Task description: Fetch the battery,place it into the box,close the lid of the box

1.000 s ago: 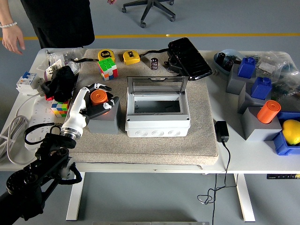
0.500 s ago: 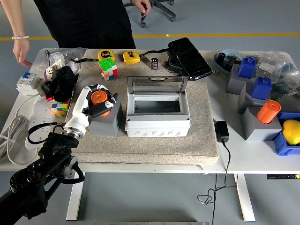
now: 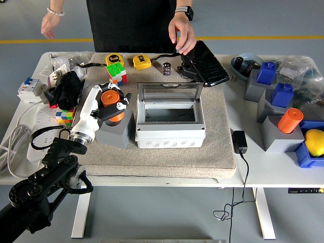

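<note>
- Your left hand (image 3: 109, 104) has its fingers curled round the orange battery (image 3: 111, 100), which is being lifted out of the top of a grey block (image 3: 114, 132) on the left part of the beige mat (image 3: 167, 152).
- The box (image 3: 170, 132), white with a clear lid (image 3: 170, 93), sits just right of that block, in the middle of the mat. The lid stands up at the far side and you can see nothing inside the box.
- Your right hand is out of sight.
- A person stands at the far side of the table (image 3: 268, 167); one hand (image 3: 182, 35) rests on the far end of a black case (image 3: 205, 63) lying at the mat's far right corner, the other hand (image 3: 50, 23) hangs above the table's far left.
- On the right, another grey block (image 3: 278, 135) holds a second orange cylinder (image 3: 289, 120), and a blue tray (image 3: 304, 154) at the right edge holds a yellow ball (image 3: 315, 142).
- Two grey stands farther back carry blue blocks (image 3: 275, 83).
- A puzzle cube (image 3: 116, 73) lies at the far left of the mat.
</note>
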Controlling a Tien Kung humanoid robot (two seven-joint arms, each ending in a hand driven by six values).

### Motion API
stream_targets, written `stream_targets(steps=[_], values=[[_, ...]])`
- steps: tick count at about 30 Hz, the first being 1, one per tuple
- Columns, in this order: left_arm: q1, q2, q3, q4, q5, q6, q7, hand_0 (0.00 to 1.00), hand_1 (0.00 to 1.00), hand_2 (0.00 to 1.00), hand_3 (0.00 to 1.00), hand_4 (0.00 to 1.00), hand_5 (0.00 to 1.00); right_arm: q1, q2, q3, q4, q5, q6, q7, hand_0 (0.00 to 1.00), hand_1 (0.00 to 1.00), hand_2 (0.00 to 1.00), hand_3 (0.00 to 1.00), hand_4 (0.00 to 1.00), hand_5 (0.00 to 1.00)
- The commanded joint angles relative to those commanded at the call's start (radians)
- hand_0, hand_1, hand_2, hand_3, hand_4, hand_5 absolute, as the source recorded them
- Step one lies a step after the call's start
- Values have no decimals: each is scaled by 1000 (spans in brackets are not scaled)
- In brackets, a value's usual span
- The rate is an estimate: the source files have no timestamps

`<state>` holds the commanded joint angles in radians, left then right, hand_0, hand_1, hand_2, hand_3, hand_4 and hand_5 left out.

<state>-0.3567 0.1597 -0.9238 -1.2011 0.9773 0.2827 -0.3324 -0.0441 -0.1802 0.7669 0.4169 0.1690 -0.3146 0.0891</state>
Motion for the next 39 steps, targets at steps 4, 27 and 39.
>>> stream_targets(steps=[4, 27, 39], values=[[-16, 30, 44, -80, 84, 18, 22, 180, 111, 146, 199, 59, 2, -1, 0, 1, 0, 1, 2, 1, 594, 623, 625, 564, 979, 562], [-384, -86, 505, -8, 653, 134, 321, 176, 114, 137, 191, 74, 2, 6, -9, -15, 0, 13, -2, 6, 597, 622, 621, 560, 969, 554], [-470, -160, 571, 152, 776, 101, 619, 175, 119, 144, 190, 178, 2, 12, -11, -28, 3, 16, -4, 11, 596, 621, 620, 559, 966, 551]])
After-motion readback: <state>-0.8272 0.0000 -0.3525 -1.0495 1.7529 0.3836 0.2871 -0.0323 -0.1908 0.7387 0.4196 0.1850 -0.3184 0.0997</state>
